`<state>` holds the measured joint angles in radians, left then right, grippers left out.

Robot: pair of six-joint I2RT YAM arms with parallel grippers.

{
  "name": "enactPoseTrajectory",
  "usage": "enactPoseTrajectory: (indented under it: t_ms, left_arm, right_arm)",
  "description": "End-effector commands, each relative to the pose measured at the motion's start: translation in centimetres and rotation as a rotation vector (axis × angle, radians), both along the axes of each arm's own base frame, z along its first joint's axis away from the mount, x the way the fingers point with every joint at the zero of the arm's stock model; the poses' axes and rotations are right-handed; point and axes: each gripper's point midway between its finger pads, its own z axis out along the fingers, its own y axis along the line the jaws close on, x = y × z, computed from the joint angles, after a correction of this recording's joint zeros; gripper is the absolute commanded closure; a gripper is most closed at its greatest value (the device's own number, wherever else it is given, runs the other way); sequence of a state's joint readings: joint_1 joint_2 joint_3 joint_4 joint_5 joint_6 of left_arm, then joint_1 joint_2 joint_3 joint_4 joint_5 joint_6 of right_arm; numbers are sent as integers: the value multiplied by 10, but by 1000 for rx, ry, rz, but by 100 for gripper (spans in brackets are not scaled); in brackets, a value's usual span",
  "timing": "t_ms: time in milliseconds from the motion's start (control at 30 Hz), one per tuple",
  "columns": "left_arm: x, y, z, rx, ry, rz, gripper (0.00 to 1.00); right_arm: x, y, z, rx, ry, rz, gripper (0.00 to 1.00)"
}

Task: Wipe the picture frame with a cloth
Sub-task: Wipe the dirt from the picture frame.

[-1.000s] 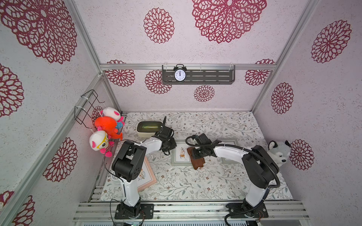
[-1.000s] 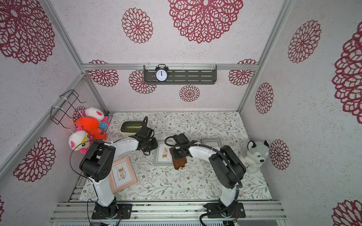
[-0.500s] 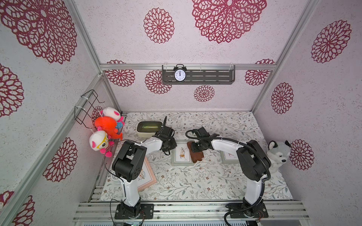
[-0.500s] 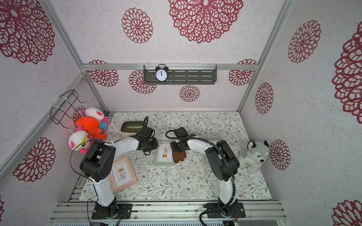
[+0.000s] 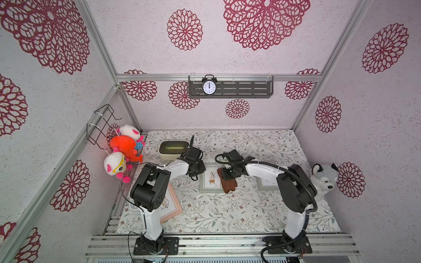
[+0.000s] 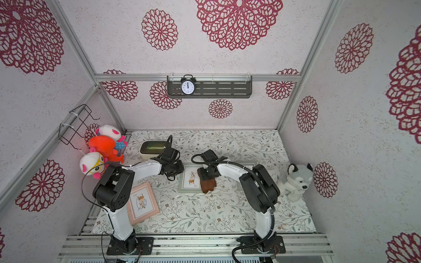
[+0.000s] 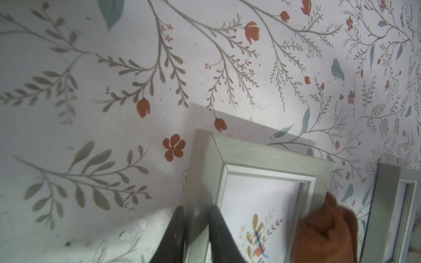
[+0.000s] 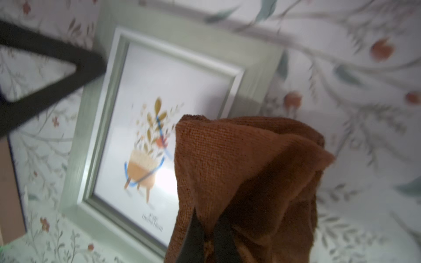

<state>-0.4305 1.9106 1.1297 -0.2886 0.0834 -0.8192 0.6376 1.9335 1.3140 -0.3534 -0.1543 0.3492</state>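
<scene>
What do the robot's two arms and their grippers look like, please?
Both the left arm and right arm have smooth white links joined by bulky black joint housings, on black base plates. A ribbed black hose runs along the right arm; a thin black cable loops beside the left. The left gripper and right gripper have slim, tapering black fingers.

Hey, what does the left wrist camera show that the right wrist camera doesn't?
Only the left wrist view: a second grey-green frame off to the side, and a close look at the left gripper, jaws part open over the border of the grey-green wooden picture frame.
Only the right wrist view: the right gripper, jaws shut on the brown fabric cloth, and the print's caption.
Both: that frame, the cloth over one edge of it, part of the left gripper, and the floral table cover.
</scene>
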Motion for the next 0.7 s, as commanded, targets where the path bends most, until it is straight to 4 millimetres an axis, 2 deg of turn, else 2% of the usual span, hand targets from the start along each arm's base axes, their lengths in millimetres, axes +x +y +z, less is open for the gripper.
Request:
enactPoseTrajectory:
  t_ms: [0,67,200,300,400,533,600,667]
  left_arm:
    - [-80,18,-74,129,320,-51,79]
    - [-81,17,-76,128,326,-53,79]
    - [-80,15,-81,120,323,-52,79]
    - [-80,12,-83,102,323,-45,79]
    - [-82,11,-84,95,320,-45,80]
    - [-85,13,-87,106,327,-53,80]
    - [-86,14,-88,106,330,-55,80]
    - [-87,14,-88,107,328,-54,80]
  right_arm:
    - [41,-3,-1,-22,-54,-43,100]
    - [53,5,1,-16,-68,-34,100]
    - [64,19,4,18,-75,-15,100]
    - [72,27,-3,20,-59,-13,100]
    - [70,47,-11,42,-30,17,100]
    - [56,82,-15,98,-4,73,100]
    - [53,91,-21,123,19,70,100]
    - [57,87,-27,110,28,46,100]
